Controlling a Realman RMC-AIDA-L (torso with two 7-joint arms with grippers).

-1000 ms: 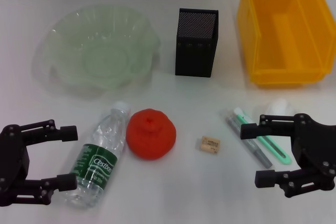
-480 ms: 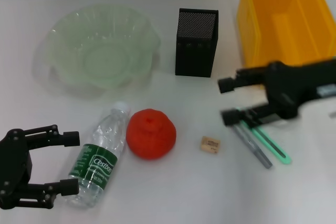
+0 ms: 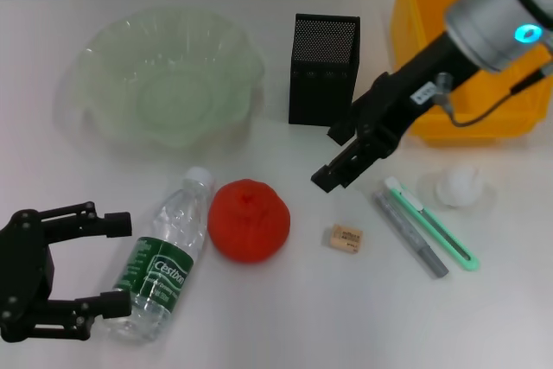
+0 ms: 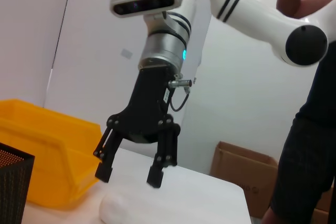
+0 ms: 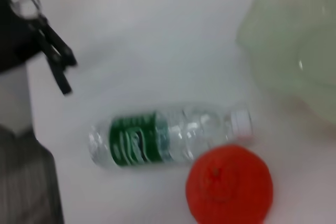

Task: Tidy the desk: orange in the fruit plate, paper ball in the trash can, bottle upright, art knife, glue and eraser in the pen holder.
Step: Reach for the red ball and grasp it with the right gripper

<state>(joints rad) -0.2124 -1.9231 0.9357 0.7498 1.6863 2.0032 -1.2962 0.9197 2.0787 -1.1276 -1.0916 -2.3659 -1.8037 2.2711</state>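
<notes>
Orange (image 3: pixel 248 219): I count one, round and slightly puckered at the top, lying on the white desk (image 3: pixel 285 317) near the middle, just right of the bottle (image 3: pixel 164 257). That bottle is the only one, clear ribbed plastic with a green label and a white cap, on its side with the cap pointing toward the far edge. One fruit plate (image 3: pixel 164 84) sits far left, pale green translucent with a scalloped rim. One pen holder (image 3: pixel 323 69), a black mesh box, stands far centre, and one trash can (image 3: pixel 471 49), a smooth yellow plastic bin, is at the far right.

To the right of the orange I see one small tan eraser (image 3: pixel 346 238), then a slim grey glue stick (image 3: pixel 410 235) lying alongside a mint-green art knife (image 3: pixel 431 222); the two run parallel and close together. One white crumpled paper ball (image 3: pixel 458 185) rests just right of them, near the bin.

My right gripper (image 3: pixel 344 158) hangs over the desk between the pen holder and the eraser, its two black fingers spread apart and holding nothing. My left gripper (image 3: pixel 108 265) sits at the near left beside the bottle's base, fingers likewise spread wide and empty; whether the lower finger touches the bottle I can't make out.
</notes>
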